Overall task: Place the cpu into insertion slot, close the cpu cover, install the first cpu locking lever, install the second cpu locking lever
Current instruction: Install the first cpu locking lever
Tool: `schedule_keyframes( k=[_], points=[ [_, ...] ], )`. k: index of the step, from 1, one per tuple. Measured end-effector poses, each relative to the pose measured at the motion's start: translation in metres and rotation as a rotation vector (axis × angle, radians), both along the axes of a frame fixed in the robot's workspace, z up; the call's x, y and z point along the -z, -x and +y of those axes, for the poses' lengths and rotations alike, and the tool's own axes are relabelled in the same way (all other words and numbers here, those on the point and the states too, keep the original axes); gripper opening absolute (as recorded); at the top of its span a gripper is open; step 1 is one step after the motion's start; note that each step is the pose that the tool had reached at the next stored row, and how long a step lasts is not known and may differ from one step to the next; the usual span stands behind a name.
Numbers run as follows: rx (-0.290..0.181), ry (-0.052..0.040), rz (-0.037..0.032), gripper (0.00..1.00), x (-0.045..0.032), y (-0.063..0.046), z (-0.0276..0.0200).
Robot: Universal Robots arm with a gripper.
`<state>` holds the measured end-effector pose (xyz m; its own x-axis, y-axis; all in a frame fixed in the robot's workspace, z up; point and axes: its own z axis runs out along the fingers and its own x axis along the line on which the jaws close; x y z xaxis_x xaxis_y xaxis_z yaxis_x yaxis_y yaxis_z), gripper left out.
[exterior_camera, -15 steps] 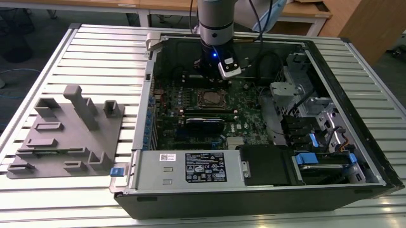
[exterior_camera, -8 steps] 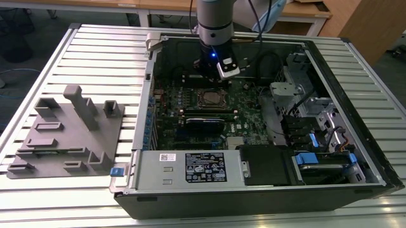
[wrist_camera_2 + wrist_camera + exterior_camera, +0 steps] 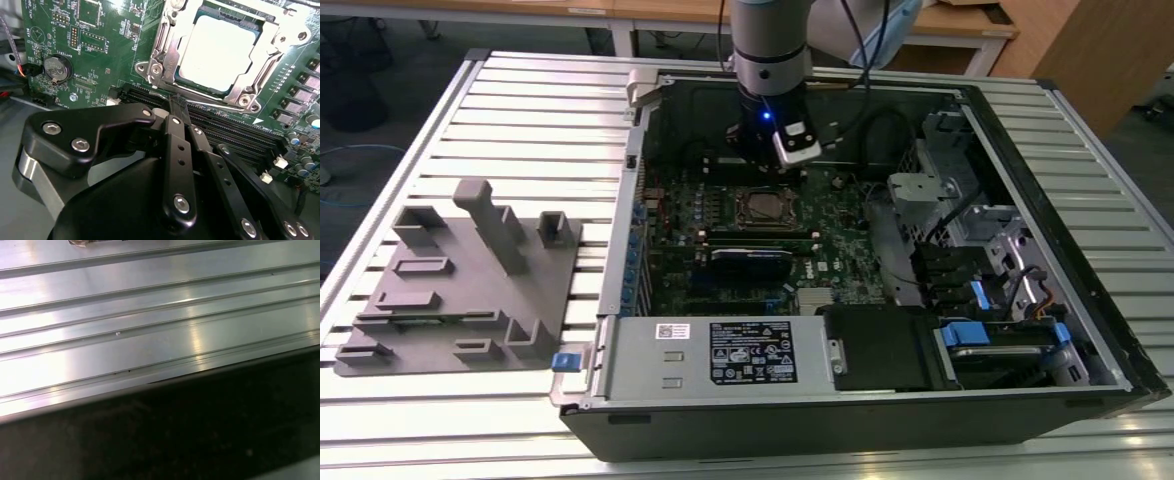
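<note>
Gripper [image 3: 176, 104], fingers drawn together, is hovering just beside the lower edge of the cpu cover [image 3: 167, 42]. The cover is lying over the cpu [image 3: 217, 50], upper right in the second wrist view. Slipping tips would likely be gouging the green board [image 3: 100, 55].

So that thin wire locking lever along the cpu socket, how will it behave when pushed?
The locking lever is a thin bare-metal rod, so it will probably flex and spring rather than stay stiff. Its shiny surface looks slippery, so the gripper could slide off. It hugs the cpu cover, so it likely pivots, not lifts free.
</note>
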<state>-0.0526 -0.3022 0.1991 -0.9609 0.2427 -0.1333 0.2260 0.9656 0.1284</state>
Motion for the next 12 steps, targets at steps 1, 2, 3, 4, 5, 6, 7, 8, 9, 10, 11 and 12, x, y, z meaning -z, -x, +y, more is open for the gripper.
schedule_keyframes(
  k=[1,2,3,4,5,6,7,8,9,10,11,12],
  points=[
    [0.003,-0.0001,-0.0008,0.11,0.0,0.0002,0.0],
    [0.005,0.0,-0.0014,0.11,0.0,0.0002,0.0],
    [0.008,0.0,-0.0022,0.11,0.0001,0.0003,0.0],
    [0.011,-0.0001,-0.0031,0.11,0.0002,0.0003,0.0001],
    [0.014,-0.0003,-0.0041,0.11,0.0003,0.0004,0.0002],
    [0.017,-0.0002,-0.0049,0.11,0.0004,0.0004,0.0004],
    [0.021,-0.0002,-0.0056,0.11,0.0004,0.0005,0.0005],
    [0.025,-0.0003,-0.0063,0.11,0.0005,0.0005,0.0006],
    [0.031,-0.0002,-0.007,0.11,0.0006,0.0005,0.0006],
    [0.037,-0.0002,-0.0074,0.11,0.0007,0.0005,0.0006],
    [0.047,-0.0003,-0.0074,0.11,0.0008,0.0005,0.0006],
    [0.061,-0.0003,-0.0075,0.11,0.0009,0.0005,0.0006]
  ],
)
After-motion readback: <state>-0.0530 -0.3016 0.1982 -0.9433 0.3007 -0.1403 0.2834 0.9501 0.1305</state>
